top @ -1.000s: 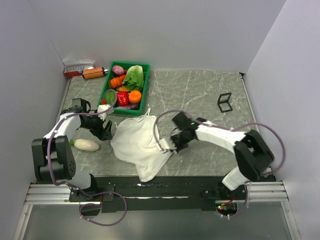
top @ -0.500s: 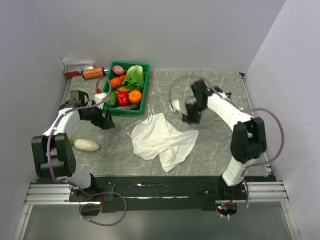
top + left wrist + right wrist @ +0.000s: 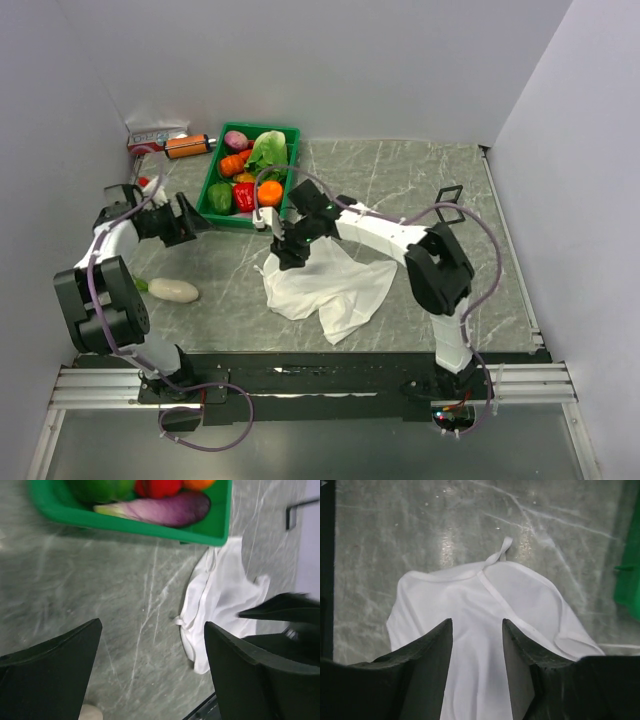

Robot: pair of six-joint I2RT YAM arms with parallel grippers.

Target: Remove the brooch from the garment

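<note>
The white garment (image 3: 330,285) lies crumpled on the table in front of the green basket. It also shows in the left wrist view (image 3: 225,590) and in the right wrist view (image 3: 480,610), where one strap loop (image 3: 500,552) points away. No brooch shows on the cloth in any view; it is hidden. My right gripper (image 3: 284,254) hovers open over the garment's upper left part, its jaws (image 3: 476,625) apart with only cloth below them. My left gripper (image 3: 198,226) is open and empty (image 3: 152,630) over bare table to the left of the garment.
A green basket (image 3: 290,215) of vegetables stands behind the garment; its wall (image 3: 150,527) is close to my left gripper. A small white oval lump (image 3: 172,290) lies at the left. A black wire frame (image 3: 450,205) stands at the right. An orange can (image 3: 187,146) and a box (image 3: 155,135) sit at the back left.
One second ago both grippers were at the bunched garment; it now lies spread out. My right arm swung back right, then returned over the garment's upper left. My left gripper drew up and toward the back of the table.
</note>
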